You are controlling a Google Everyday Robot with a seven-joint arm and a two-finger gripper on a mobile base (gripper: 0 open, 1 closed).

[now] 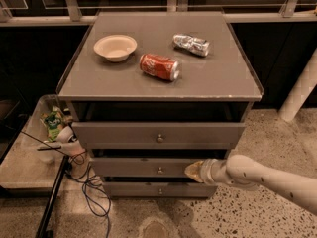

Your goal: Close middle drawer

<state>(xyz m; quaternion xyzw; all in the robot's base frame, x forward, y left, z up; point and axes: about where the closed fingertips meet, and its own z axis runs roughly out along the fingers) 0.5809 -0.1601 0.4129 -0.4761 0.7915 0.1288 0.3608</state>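
Note:
The middle drawer is the second of three grey drawers, with a small round knob at its centre. Its front stands close to the cabinet, only slightly forward. My gripper comes in from the right on a white arm and its tip rests against the drawer front just right of the knob. The top drawer sits above it and the lowest drawer below.
On the cabinet top lie a beige bowl, a red can on its side and a crushed silver can. A low tray with bottles and snack packs sits at the left, with black cables on the floor.

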